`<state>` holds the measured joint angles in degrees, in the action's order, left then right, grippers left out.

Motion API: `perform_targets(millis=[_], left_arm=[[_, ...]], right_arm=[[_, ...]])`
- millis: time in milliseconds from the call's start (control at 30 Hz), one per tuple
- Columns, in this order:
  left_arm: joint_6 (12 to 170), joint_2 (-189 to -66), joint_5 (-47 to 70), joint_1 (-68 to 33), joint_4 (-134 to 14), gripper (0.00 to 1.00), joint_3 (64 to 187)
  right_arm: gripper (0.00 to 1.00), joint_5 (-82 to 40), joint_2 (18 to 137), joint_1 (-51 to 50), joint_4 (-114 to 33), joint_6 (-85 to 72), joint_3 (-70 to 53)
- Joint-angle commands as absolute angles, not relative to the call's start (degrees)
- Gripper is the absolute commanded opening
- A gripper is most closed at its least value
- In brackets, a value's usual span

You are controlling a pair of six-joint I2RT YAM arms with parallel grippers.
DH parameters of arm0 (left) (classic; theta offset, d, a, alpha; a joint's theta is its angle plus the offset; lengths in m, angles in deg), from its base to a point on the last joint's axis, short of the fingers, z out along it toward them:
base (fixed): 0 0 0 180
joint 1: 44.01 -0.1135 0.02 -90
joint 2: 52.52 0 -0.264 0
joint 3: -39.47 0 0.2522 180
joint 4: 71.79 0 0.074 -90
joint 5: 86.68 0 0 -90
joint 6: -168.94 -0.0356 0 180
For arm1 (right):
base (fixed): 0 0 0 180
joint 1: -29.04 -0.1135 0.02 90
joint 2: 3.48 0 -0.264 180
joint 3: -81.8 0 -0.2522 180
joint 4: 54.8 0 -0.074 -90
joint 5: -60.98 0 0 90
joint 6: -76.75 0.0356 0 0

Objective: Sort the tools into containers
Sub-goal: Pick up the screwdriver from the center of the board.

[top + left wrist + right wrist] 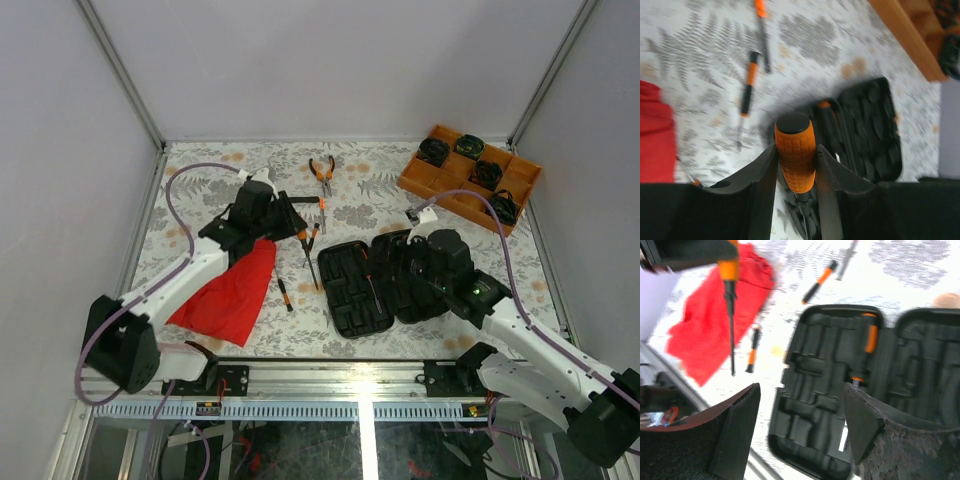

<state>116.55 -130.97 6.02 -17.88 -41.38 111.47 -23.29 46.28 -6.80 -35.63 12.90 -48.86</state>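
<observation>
At the middle of the counter lies the case, opened flat with its two halves side by side. A stowed screwdriver sits in a slot of the left half, right beside the hinge.

Left of the case, the left hand is clenched on the held screwdriver. Its two fingers press the sides of the ribbed orange handle, whose black cap sticks out past them. In the right wrist view this tool hangs shaft down, its tip above the counter beside the cloth.

The right hand hovers over the case with its jaws spread wide and nothing between them.

A short screwdriver lies on the counter between the cloth and the case. Another loose screwdriver lies farther off, just past the far left corner of the case. The pliers rest on the far side of the counter, well apart from the case. The red cloth is crumpled on the near left, partly under the left arm. The tray, with black round items in its compartments, stands at the far right corner.
</observation>
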Motion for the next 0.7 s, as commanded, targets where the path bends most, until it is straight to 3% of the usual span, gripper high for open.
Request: perform_targets(millis=[0,100,333,567,667], left_arm=[[117.65,-121.78,9.11,-13.29,-52.77,0.0,105.76],[120.19,-116.77,8.91,-10.83,-55.86,0.0,100.79],[124.64,-109.81,9.39,-6.97,-59.98,0.0,94.06],[126.73,-106.03,10.33,-4.36,-61.75,0.0,90.99],[126.93,-105.41,10.78,-3.53,-61.97,0.0,91.08]], right_arm=[[0.73,-9.61,48.77,-6.75,-50.81,21.68,-50.18],[0.73,-8.56,50.36,-9.66,-58.83,27.56,-51.96],[0.7,-18.38,54.07,-22.35,-65.17,28.67,-51.3],[0.66,-23.47,58.39,-26.54,-70.32,29.53,-51.37],[0.59,-23.48,60.91,-26.77,-71.49,29.74,-50.67]])
